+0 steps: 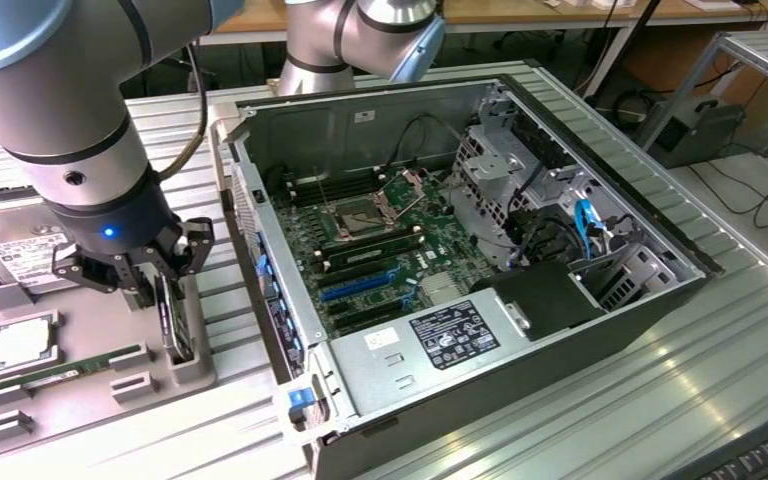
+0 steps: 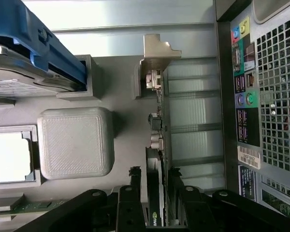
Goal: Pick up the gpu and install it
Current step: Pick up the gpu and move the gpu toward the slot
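Part open around the gpu [image 2: 157, 121], the end effector [image 2: 156, 174] has one black finger [image 2: 131, 193] beside each face of the card, not yet pressing on it. In the exterior view the end effector [image 1: 157, 292] hangs low over the grey tray [image 1: 124, 405], and the gpu [image 1: 177, 325] stands on edge in a slot of that tray, apparently not yet lifted out. The slot lies along the tray's side nearest the open computer case [image 1: 491, 250]. The card's silver bracket [image 2: 158, 53], with its bent tab, sits at the far end from the fingers.

By my judgement the card is light and stiff but delicate. A thin board like this tolerates a squeeze across its flat faces, while the fan, the connectors and the contact edge are best left untouched. The hold will be near one end, so the bracket end may sag or swing if the grip is loose.

Also in the tray are a silver hard drive [image 1: 17, 255] in a blue carrier, a processor [image 1: 21, 340] and a green memory stick [image 1: 71, 365]. The tray rests on the ribbed metal counter [image 1: 651, 380] just beside the case.
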`<state>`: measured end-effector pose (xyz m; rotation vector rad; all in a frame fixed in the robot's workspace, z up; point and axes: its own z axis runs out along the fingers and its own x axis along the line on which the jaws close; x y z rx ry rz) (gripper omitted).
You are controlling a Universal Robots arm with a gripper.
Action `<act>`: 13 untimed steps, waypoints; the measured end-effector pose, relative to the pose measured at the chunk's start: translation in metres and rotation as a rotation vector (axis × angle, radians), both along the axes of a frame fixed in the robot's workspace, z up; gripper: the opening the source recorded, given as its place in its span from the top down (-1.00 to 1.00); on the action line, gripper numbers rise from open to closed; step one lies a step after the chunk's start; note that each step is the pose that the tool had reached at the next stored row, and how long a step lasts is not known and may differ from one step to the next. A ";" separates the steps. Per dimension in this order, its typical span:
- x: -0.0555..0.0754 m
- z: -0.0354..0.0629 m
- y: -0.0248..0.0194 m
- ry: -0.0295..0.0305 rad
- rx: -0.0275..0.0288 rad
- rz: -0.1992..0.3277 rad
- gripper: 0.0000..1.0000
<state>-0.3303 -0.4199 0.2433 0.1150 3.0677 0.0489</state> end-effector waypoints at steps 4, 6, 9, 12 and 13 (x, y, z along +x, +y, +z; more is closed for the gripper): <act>0.000 -0.0006 0.0002 0.0002 -0.0001 0.000 0.47; 0.002 -0.0008 0.0002 0.0001 -0.0005 0.000 0.47; 0.004 -0.0009 0.0002 0.0013 -0.0024 0.003 0.47; 0.008 -0.0008 0.0002 0.0045 -0.0050 0.016 0.47; 0.009 -0.0009 0.0002 0.0057 -0.0059 0.022 0.47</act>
